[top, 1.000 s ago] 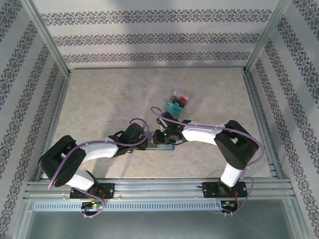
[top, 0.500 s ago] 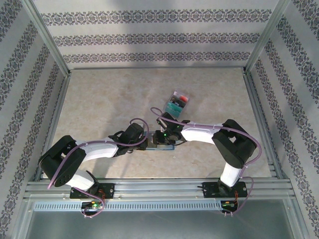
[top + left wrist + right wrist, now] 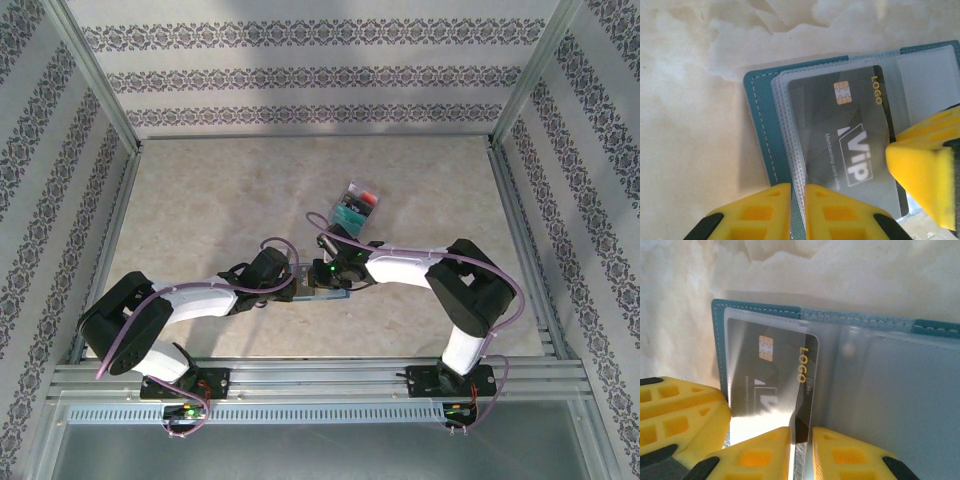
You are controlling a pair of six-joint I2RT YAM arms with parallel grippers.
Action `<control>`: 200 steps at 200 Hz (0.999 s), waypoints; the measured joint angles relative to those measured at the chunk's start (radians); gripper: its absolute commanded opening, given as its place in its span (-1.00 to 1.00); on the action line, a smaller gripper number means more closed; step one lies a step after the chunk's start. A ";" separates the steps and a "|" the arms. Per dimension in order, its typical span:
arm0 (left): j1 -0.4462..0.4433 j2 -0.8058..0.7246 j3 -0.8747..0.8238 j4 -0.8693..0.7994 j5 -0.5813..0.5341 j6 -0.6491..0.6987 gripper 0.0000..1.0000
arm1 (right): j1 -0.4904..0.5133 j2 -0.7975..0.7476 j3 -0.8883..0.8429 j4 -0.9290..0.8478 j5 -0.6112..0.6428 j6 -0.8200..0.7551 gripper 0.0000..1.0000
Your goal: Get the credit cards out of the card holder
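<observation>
Left fingers (image 3: 781,210) tight on edge of card holder (image 3: 761,131), right fingers (image 3: 781,450) part open at edge of dark card (image 3: 777,382)

- I work in a lab-style test booth, not a home.
- A bare aluminium frame (image 3: 96,78) boxes in my marble-look desk (image 3: 200,220).
- Patterned wallpaper panels (image 3: 310,75) form a backdrop.
- A metal rail (image 3: 320,376) lines the near edge.

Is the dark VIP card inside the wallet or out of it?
Inside. The VIP card lies under a clear plastic sleeve of the card holder, which is spread open.
</observation>
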State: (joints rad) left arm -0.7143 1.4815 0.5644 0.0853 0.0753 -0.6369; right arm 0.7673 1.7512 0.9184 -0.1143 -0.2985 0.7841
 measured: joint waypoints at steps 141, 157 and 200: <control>0.000 0.006 0.000 0.002 -0.001 0.000 -0.70 | -0.035 -0.013 -0.087 0.224 -0.135 0.074 -0.61; 0.000 0.006 0.000 0.002 -0.001 0.000 -0.70 | -0.039 -0.012 -0.099 0.243 -0.145 0.079 -0.64; 0.000 0.006 0.000 0.002 -0.001 -0.002 -0.71 | -0.055 -0.020 -0.143 0.299 -0.174 0.086 -0.75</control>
State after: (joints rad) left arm -0.7143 1.4872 0.5644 0.0875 0.0742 -0.6392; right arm 0.7120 1.7313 0.7753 0.1852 -0.4728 0.8700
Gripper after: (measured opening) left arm 0.147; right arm 0.138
